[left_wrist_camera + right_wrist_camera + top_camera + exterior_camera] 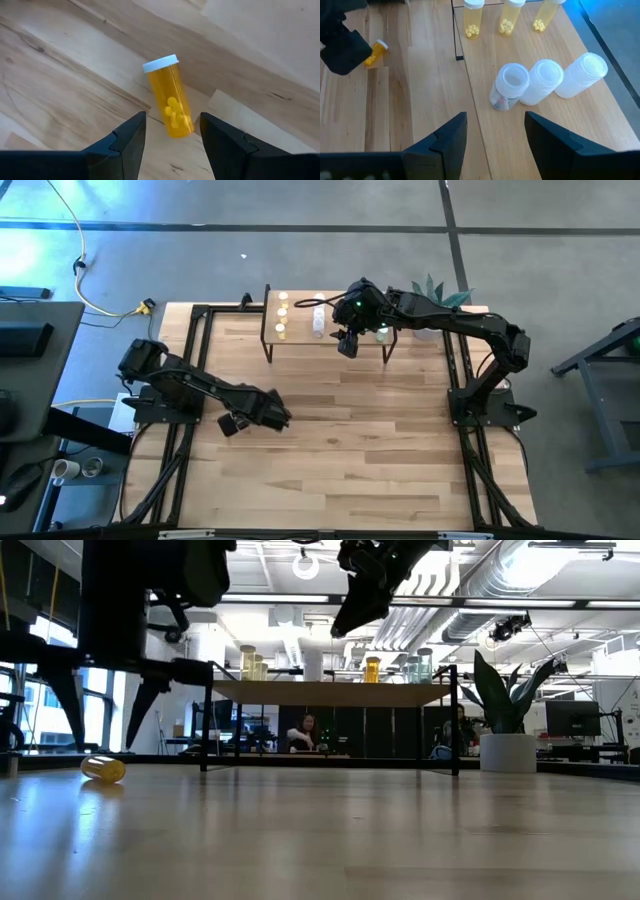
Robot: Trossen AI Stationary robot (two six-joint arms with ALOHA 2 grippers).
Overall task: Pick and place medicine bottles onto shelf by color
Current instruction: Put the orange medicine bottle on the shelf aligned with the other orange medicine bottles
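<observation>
Left gripper (pixel 170 137) hovers over an orange bottle (pixel 170 97) lying on its side on the table (pixel 350 450), well in front of the shelf (pixel 300 335), jaws apart, nothing held. Right gripper (pixel 495 132) above the shelf, jaws apart, empty. On the shelf: three yellow bottles (pixel 506 17), three white bottles (pixel 545 80).

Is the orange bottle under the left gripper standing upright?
No. In the left wrist view the orange bottle lies on its side on the table, white cap pointing away, just ahead of the open left gripper.
</observation>
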